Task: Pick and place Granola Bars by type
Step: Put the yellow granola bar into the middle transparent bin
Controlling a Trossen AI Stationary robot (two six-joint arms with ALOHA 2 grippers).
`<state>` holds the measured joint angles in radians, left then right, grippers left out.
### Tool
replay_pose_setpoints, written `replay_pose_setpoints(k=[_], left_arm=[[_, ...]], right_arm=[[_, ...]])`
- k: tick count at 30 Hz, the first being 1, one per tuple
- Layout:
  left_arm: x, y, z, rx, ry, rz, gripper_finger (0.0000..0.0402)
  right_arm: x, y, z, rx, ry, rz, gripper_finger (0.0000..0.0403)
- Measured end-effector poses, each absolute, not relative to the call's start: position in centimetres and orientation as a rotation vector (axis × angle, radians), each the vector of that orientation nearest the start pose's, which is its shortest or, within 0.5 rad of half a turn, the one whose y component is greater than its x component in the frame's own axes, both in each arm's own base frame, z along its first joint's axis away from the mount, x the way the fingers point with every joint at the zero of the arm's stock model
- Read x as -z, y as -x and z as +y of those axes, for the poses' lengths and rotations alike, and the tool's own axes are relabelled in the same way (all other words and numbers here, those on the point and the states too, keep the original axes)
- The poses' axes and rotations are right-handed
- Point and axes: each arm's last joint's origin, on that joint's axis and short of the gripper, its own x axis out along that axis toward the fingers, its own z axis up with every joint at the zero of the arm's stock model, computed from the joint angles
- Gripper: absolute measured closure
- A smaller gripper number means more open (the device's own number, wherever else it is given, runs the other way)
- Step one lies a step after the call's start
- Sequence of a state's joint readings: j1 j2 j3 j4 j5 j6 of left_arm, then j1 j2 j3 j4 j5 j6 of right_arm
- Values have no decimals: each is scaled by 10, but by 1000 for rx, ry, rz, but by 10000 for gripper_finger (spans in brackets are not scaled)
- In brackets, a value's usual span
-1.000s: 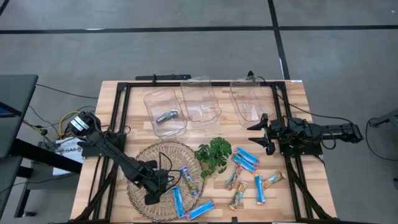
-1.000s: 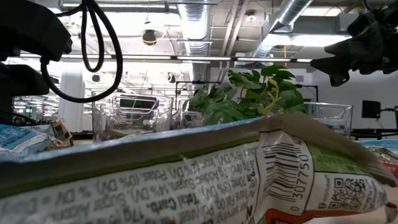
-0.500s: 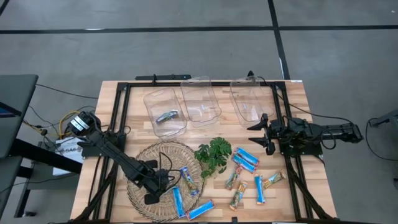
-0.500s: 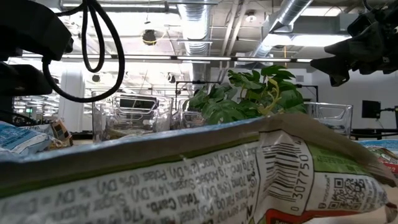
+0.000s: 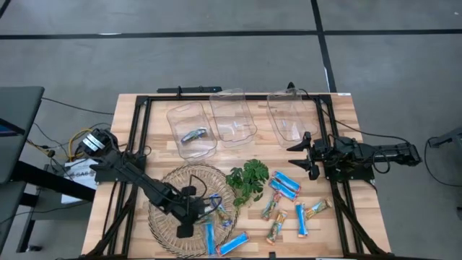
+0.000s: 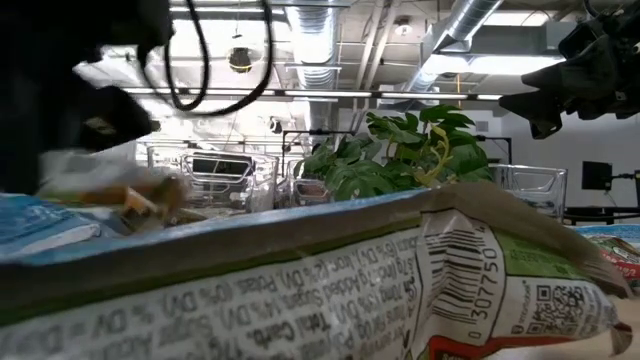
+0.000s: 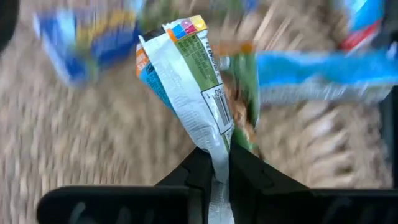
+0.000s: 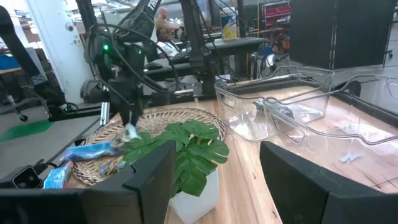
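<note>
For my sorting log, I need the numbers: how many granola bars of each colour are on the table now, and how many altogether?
blue bars: 5
tan multicoloured bars: 6, one held by the left gripper
blue-and-silver bar, in a clear bin: 1
total: 12

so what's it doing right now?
Sorting granola bars by type. The left tool is shut on a tan bar over the wicker tray. The right tool waits open by the three clear bins. One bin holds a bar; more lie by the plant.
</note>
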<state>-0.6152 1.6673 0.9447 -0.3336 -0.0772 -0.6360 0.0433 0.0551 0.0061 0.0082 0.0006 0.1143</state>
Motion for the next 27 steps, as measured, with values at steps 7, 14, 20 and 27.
replay_pose_setpoints(k=[7,14,20,27], left_arm=[[-186,-279,-176,226,169,854,371],[-215,-290,-160,179,95,635,371],[-238,-293,-143,79,37,499,371],[-249,-294,-126,-39,-24,439,371]], right_arm=[[-162,-101,4,-40,-113,43,178],[-162,-101,4,-40,-113,43,178],[-162,-101,4,-40,-113,43,178],[-162,-101,4,-40,-113,43,178]])
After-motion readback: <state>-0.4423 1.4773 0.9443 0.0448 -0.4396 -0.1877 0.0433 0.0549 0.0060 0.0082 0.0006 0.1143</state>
